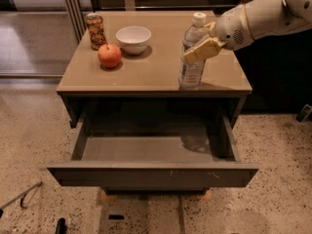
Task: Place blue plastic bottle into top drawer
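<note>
My gripper [204, 47] is clamped on the upright bottle [191, 72] at the counter's [146, 77] front right edge; the open drawer [146, 150] lies just forward and below.

We count one table [146, 77], and on its top four things in all: one blue plastic bottle [191, 73], one brown drink can [95, 30], one white bowl [133, 39] and one red apple [109, 56]. That gives us two drink containers, one dish and one piece of fruit. Under the top we count one top drawer [151, 175], standing open. One robot arm [263, 16] comes in from the right, and it bears one pincer [199, 44], which is at the bottle's upper part.
</note>
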Controlling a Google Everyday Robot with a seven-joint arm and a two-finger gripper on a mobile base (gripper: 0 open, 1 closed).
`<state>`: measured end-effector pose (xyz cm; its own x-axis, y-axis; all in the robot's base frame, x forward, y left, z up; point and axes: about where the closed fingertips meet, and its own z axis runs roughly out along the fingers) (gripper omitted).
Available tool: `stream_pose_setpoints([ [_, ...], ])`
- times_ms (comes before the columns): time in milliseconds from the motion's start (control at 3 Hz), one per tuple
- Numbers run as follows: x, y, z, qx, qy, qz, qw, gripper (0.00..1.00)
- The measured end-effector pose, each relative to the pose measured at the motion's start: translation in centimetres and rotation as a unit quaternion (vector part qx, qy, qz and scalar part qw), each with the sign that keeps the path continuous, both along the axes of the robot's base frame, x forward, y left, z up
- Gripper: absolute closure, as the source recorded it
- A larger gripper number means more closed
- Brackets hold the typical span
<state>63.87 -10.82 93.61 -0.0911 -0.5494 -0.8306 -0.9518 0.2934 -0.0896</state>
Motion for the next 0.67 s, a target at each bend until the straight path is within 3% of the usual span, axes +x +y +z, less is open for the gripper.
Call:
stream_pose_setpoints([
  [333,0.0,0.3,-0.2,-0.004,-0.003,0.004,1.0,1.0],
  [667,-2.2,0.6,-0.8,-0.025,-0.021,0.003,0.9995,1.0],
])
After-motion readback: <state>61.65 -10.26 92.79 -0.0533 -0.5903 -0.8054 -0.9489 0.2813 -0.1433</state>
